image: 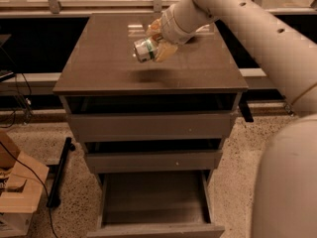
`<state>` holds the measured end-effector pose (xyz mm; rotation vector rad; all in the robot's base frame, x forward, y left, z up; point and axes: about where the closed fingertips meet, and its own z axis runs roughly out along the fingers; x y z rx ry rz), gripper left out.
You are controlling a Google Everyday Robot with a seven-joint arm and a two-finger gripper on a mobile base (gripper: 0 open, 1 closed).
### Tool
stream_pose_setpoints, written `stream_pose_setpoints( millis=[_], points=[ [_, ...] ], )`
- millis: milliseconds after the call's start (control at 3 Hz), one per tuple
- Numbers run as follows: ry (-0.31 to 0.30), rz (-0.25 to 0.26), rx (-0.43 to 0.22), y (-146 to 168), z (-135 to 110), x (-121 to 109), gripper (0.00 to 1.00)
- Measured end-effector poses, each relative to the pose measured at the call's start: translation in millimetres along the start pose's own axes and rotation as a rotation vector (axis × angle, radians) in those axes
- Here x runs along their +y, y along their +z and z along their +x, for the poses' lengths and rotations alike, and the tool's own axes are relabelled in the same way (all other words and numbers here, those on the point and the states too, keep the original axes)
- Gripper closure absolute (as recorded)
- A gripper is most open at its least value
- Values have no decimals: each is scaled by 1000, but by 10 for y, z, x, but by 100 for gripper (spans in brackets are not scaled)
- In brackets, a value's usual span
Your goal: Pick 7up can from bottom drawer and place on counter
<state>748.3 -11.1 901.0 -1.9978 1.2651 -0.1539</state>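
Note:
My gripper [154, 44] is opening around the 7up can [144, 49], a small can with a green and white label and a silvery end. The can is tilted on its side in the air above the middle of the counter [104, 68]. A faint shadow lies on the slab below it. The white arm comes in from the upper right. The bottom drawer [153, 197] stands pulled open at the foot of the cabinet, and its tray holds nothing.
The two wider drawers [148, 125] above stand slightly ajar. The white bowl is hidden behind the arm. A cardboard box [17, 182] and black cables lie on the floor at left. The arm's white body [287, 182] fills the lower right.

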Motion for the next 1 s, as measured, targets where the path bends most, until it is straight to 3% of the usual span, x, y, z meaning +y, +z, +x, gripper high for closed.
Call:
stream_pose_setpoints(
  millis=[667, 1000],
  points=[
    [19, -11, 2, 160, 80, -173, 3],
    [19, -13, 1, 175, 76, -169, 0]
  ],
)
